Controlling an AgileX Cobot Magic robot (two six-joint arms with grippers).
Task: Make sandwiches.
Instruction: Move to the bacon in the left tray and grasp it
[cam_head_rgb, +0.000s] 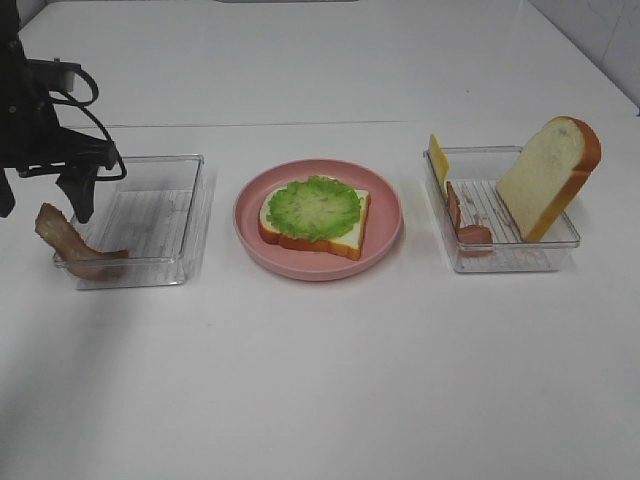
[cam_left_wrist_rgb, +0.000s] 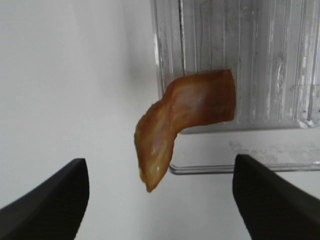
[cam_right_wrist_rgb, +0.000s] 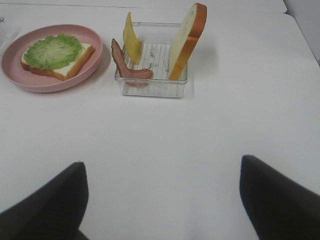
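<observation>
The left gripper points down, jaws spread wide; the right gripper gapes equally wide.

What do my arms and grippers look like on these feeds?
The left arm is all black, with thin black cables looping off its side and a small grey block mounted near them. The left gripper has two matte black fingers, broad and tapering to blunt tips. The right gripper shows the same black fingers; its arm is out of view. No markings are visible.
</observation>
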